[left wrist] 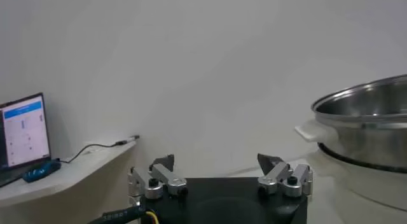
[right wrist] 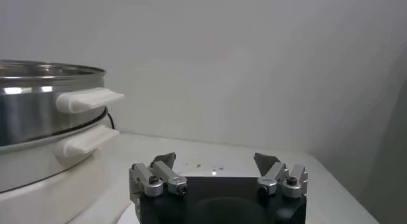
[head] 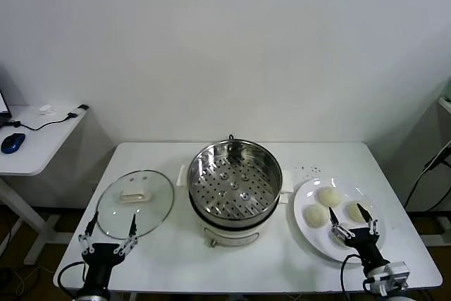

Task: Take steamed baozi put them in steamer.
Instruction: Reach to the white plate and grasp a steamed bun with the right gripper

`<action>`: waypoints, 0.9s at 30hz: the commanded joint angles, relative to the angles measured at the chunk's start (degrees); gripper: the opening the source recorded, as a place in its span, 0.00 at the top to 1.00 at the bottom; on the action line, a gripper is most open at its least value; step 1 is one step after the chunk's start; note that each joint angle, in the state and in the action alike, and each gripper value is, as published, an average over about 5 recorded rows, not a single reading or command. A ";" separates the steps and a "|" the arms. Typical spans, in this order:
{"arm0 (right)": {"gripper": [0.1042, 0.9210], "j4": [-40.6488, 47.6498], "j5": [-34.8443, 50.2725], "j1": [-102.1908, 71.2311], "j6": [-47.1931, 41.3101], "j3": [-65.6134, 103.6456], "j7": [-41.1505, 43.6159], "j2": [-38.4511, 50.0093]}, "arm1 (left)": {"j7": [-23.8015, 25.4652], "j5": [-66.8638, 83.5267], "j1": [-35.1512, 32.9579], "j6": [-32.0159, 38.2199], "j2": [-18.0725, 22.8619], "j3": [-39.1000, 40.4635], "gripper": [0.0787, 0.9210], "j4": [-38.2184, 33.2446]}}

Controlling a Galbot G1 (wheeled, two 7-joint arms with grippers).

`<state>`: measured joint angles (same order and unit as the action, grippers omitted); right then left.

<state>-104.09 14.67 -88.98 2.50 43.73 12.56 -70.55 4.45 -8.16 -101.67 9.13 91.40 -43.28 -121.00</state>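
At lower right the right gripper [head: 349,216], jaws spread, hovers over the plated baozi [head: 329,196] (steamer [head: 235,176] central); left gripper [head: 110,225] released, lower left.

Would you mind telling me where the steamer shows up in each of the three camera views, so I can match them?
Head view: the steamer stands mid-table, between the glass lid and the plate.
Left wrist view: its steel rim and white handle fill the right edge, beyond the open left tool.
Right wrist view: it fills the left edge, beyond the open right tool.
Shared landmark: the steamer's white side handles.
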 commanded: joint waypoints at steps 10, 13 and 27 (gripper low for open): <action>0.12 9.71 -13.31 15.55 -11.99 -6.98 29.28 38.80 | -2.07 -0.32 -1.18 0.41 -0.77 0.89 0.12 0.03; 0.12 14.33 -14.87 22.83 -11.25 -16.16 35.03 46.81 | -2.07 -0.25 -1.38 0.48 -1.02 1.17 0.12 0.17; 0.12 33.82 -18.61 86.75 -10.56 -83.76 51.23 45.71 | -2.01 0.65 -0.94 0.24 -1.44 0.42 0.12 2.07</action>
<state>-81.23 -1.16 -37.57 -6.80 -3.70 52.88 -28.04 2.54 -7.91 -102.55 9.47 90.29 -42.35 -119.51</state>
